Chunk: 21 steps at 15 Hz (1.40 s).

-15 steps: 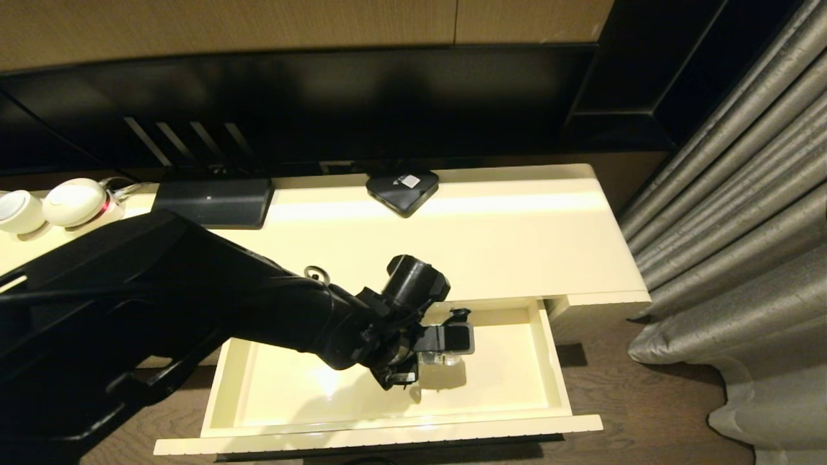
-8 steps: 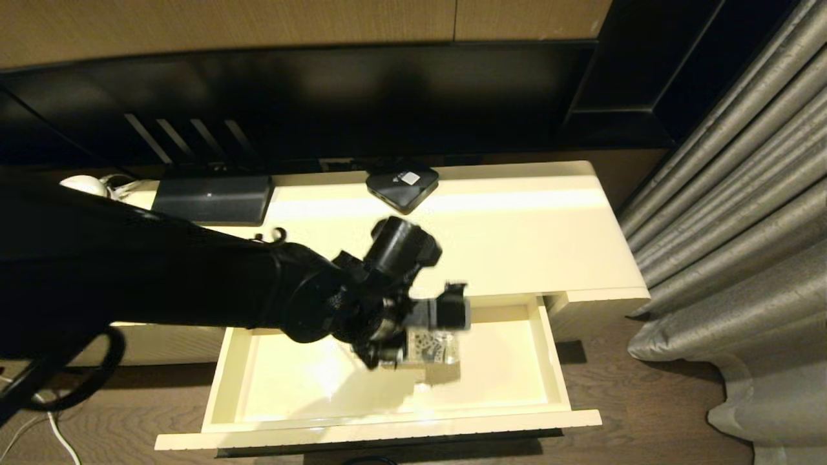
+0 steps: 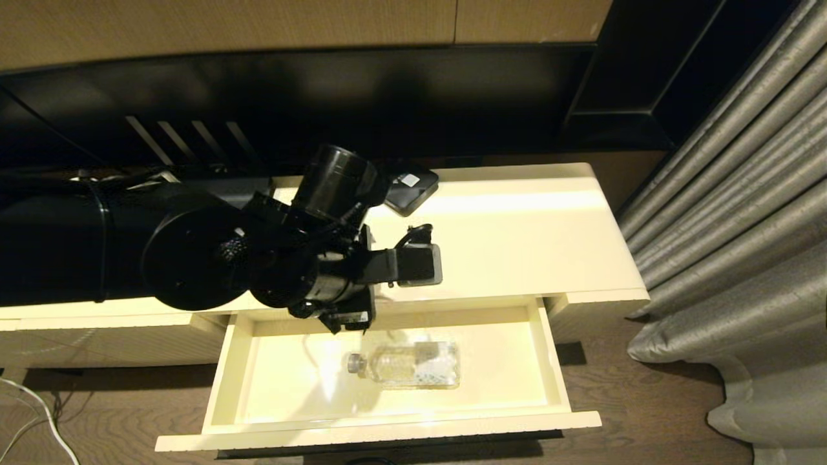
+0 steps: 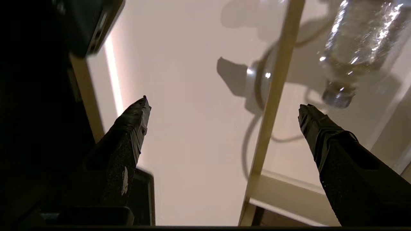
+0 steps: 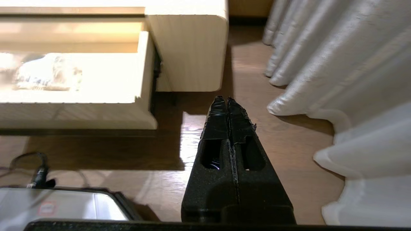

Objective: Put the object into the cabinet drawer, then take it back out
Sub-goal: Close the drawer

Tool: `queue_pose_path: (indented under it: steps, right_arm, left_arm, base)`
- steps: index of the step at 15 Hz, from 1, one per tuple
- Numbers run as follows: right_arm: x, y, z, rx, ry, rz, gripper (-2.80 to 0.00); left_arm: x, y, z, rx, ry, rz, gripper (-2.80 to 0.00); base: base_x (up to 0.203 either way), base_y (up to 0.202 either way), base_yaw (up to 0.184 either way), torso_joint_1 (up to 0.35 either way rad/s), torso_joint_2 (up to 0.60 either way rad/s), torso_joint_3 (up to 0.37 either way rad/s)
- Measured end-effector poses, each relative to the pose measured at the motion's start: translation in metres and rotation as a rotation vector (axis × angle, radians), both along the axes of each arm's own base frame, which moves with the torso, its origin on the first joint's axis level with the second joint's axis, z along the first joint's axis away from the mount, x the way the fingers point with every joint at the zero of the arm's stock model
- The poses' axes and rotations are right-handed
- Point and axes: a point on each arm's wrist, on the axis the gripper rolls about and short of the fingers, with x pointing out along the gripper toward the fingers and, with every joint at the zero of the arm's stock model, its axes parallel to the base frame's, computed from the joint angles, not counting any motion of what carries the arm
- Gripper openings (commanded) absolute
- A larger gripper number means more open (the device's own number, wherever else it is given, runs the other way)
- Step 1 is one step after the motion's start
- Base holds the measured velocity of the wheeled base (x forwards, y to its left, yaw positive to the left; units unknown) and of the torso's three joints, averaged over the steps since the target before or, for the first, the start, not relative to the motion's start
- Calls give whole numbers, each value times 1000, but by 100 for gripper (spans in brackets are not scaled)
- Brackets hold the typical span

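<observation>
One bottle (image 3: 406, 365) lies on its side in the open cabinet drawer (image 3: 387, 423), cap toward our left. Our left gripper (image 4: 221, 106) hangs above the cabinet top, jaws spread wide, holding nothing. Risks we see: a round, slick bottle may roll on regrasp, or fingers clip the drawer's back edge. Right gripper (image 5: 227, 102) sits closed, well above the floor.

Bottle in the open drawer

The bottle (image 3: 406, 365) lies on its side inside the drawer (image 3: 387, 434), below the cabinet top (image 3: 517, 239); curtains (image 3: 730, 213) hang right.
</observation>
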Motion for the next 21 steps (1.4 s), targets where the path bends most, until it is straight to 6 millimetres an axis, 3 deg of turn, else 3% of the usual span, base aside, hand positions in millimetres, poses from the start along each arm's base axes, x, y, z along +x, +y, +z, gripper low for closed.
queue_pose_path:
  steps: [5, 9, 10, 13, 16, 21]
  right_arm:
    - [0, 0, 0, 0, 0, 1, -280]
    - [0, 0, 0, 0, 0, 2, -280]
    - [0, 0, 0, 0, 0, 0, -280]
    - [0, 0, 0, 0, 0, 1, -280]
    - [0, 0, 0, 0, 0, 2, -280]
    - [0, 0, 0, 0, 0, 1, -280]
  left_arm:
    - [-28, 27, 28, 1, -38, 46, 0]
    - [-72, 64, 49, 45, -2, 56, 0]
    - [-86, 74, 51, 58, 12, 56, -280]
    - [-125, 101, 46, 75, 47, 59, -280]
    - [-157, 123, 29, 84, 68, 63, -280]
    - [-188, 143, -9, 107, 122, 37, -280]
  base:
    - [0, 0, 0, 0, 0, 0]
    - [0, 0, 0, 0, 0, 0]
    - [0, 0, 0, 0, 0, 0]
    - [0, 0, 0, 0, 0, 0]
    - [0, 0, 0, 0, 0, 0]
    - [0, 0, 0, 0, 0, 0]
